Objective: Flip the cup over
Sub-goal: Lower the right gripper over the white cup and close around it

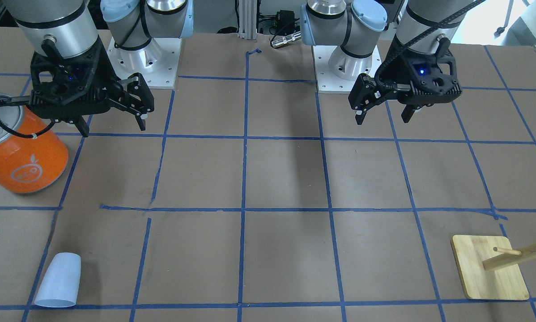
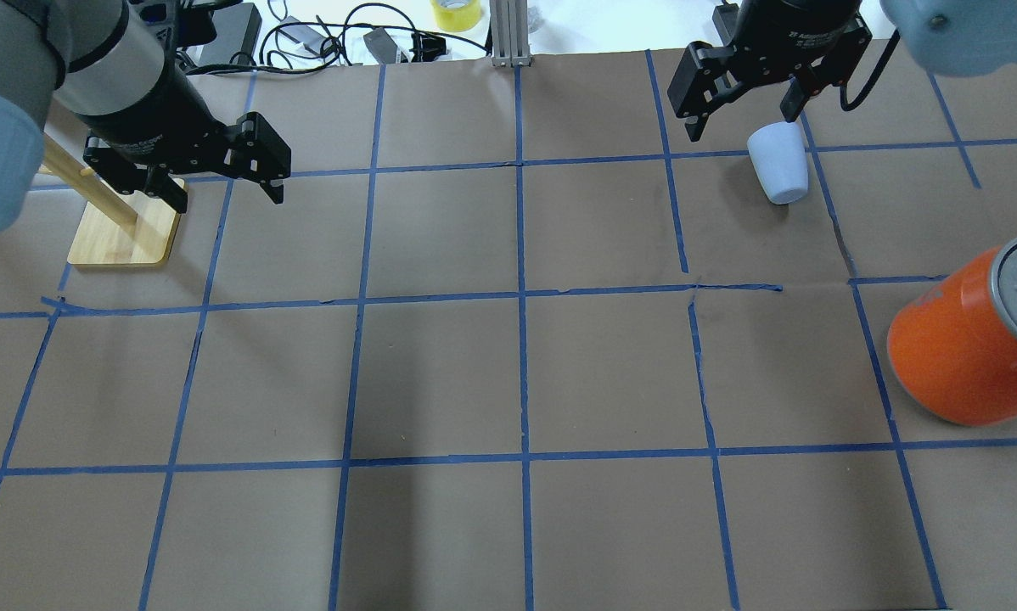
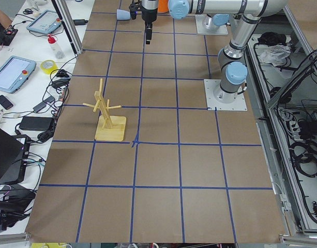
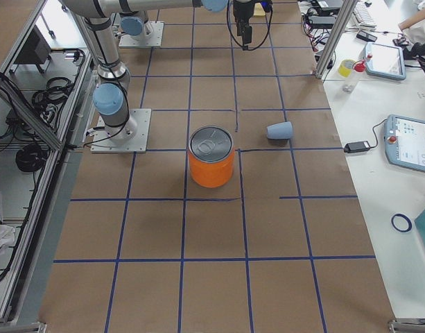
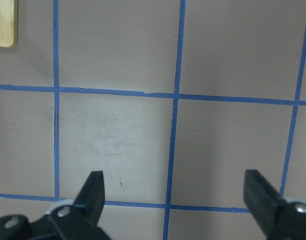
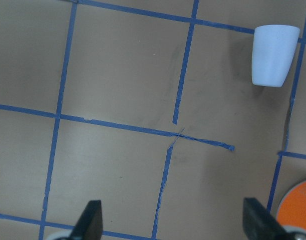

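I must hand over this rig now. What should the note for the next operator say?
Left gripper: open, holds nothing, hangs in the air near the wooden rack.
Right gripper: open, holds nothing, hangs in the air and does not touch the cup.
Cup: lies on its side on the right arm's half, toward the operators' edge, apart from the upright orange can.
Done: nothing yet.
Left: grasp the cup and flip it.

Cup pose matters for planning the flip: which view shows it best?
Exterior front-facing: the cup is large, whole, unobstructed. The right wrist view also shows it whole; overhead, smaller; both side views, tiny; left wrist, not at all.
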`<act>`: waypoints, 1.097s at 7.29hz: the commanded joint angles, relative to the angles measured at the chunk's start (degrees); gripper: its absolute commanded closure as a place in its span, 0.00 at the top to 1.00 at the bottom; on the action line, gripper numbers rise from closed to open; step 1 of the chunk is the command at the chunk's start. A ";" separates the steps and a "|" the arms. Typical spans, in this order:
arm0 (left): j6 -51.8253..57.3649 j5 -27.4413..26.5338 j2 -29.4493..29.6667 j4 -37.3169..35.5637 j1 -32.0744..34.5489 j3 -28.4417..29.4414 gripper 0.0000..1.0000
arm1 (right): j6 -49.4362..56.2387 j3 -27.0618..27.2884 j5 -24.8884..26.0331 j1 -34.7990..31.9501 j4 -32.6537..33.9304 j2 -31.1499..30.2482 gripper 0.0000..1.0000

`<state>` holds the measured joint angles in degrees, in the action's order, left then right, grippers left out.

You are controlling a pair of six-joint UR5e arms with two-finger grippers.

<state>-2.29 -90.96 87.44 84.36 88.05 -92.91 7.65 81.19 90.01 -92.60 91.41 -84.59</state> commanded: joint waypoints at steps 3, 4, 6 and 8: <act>0.00 -0.09 -0.07 0.10 0.02 -0.25 1.00 | 0.70 0.03 -0.18 0.40 1.21 0.31 1.00; 0.00 0.08 -0.07 0.01 0.02 -0.52 1.00 | 0.61 -0.24 -0.45 3.19 1.92 0.57 1.00; 0.00 0.08 0.01 -0.34 0.02 -0.61 1.00 | 0.70 -1.03 -0.19 7.52 1.66 0.48 1.00; 0.00 0.08 0.01 -0.43 -0.07 -0.61 1.00 | 4.27 -0.15 1.82 9.10 10.47 7.73 1.00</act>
<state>-2.28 -90.93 87.44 84.05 88.05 -93.51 9.25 80.79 90.58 -84.86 96.09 -81.59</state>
